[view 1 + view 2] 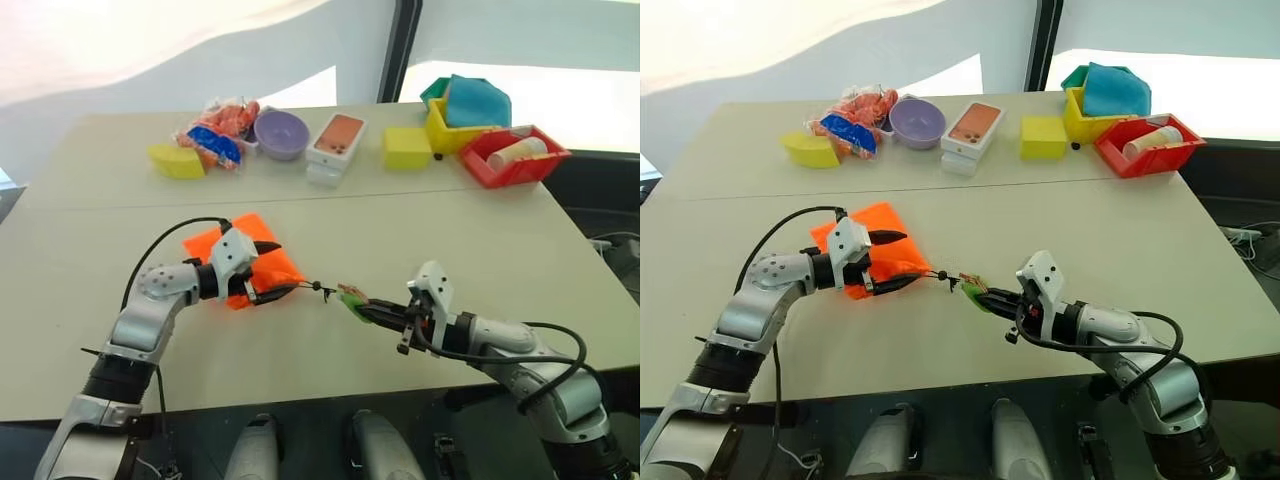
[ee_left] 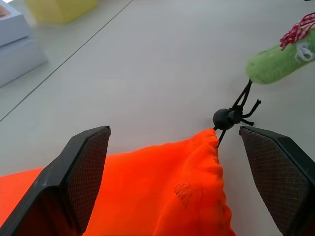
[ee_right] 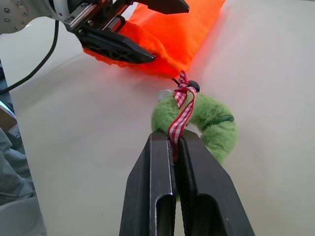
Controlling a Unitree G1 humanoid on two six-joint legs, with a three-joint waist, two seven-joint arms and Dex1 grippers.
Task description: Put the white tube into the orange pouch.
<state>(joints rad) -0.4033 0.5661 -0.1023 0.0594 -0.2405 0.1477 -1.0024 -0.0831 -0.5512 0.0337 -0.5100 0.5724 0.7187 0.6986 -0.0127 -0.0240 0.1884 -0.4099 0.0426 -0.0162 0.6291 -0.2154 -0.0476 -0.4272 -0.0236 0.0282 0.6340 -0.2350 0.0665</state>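
Observation:
The orange pouch [image 1: 212, 245] lies flat on the beige table, its gathered mouth [image 2: 197, 162] pointing toward my right arm. My left gripper [image 1: 272, 272] is open, one finger on each side of that mouth end, above the fabric. A black cord with a bead [image 2: 224, 118] runs from the mouth to a fuzzy green tassel [image 3: 209, 120] tied with a red-checked ribbon. My right gripper [image 3: 174, 142] is shut on the tassel at the ribbon, and the cord looks stretched between pouch and tassel. The white tube is in the red bin.
Along the far edge stand a yellow sponge [image 1: 176, 161], snack packets [image 1: 215, 135], a purple bowl [image 1: 281, 133], a white box with an orange front [image 1: 337, 143] and a yellow block [image 1: 406, 147]. A red bin [image 1: 490, 165] holds the white tube [image 1: 517, 152] beside a yellow bin [image 1: 440, 128].

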